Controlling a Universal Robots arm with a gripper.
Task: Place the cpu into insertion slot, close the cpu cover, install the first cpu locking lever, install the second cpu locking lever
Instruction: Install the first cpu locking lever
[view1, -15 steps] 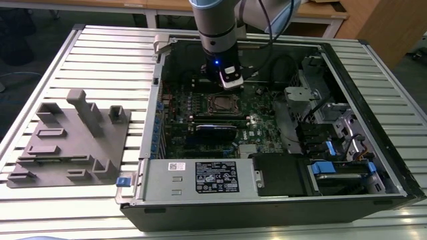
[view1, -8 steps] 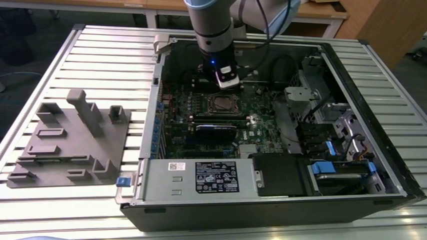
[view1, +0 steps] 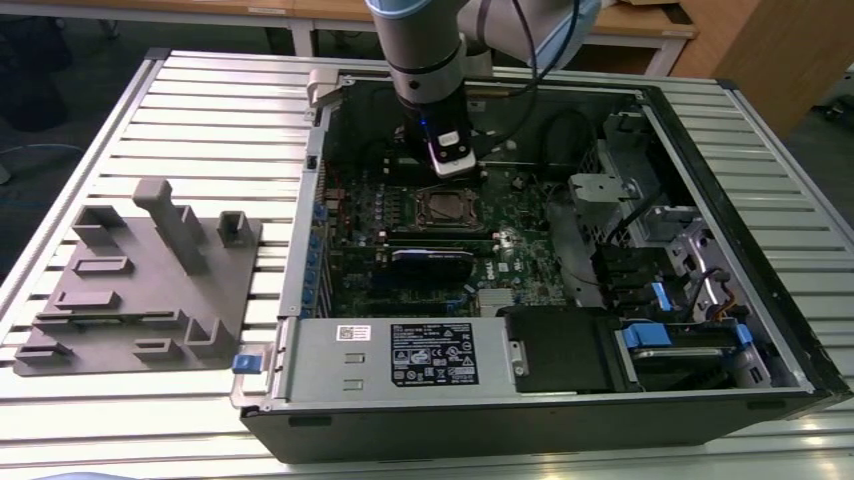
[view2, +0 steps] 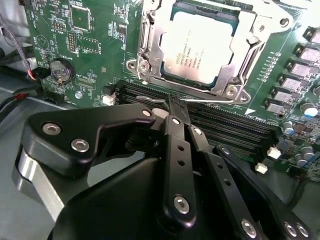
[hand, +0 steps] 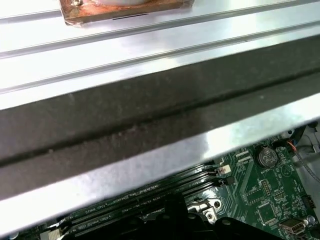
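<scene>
The cpu (view2: 200, 44), a pale silvery square chip, lies in its socket on the green board (view2: 75, 45). The silvery cpu cover (view2: 150, 55) lies flat around it as a frame. In the exterior view the socket (view1: 447, 208) sits mid-board inside the open computer case, and my gripper (view1: 451, 165) hangs just above its far side. In the second wrist view my gripper (view2: 176, 104) is shut with nothing in it. Its black fingertips meet over the memory slots (view2: 225, 125), just short of the socket's edge. Whether the locking levers are latched I cannot tell.
Case walls (view1: 747, 200) and cables (view1: 561, 130) surround the board. A grey box with a white label (view1: 400, 352) fills the near side. A grey fixture plate (view1: 147, 280) lies on the slatted table at the exterior view's left. A copper-edged block (hand: 120, 9) rests beyond the case rim.
</scene>
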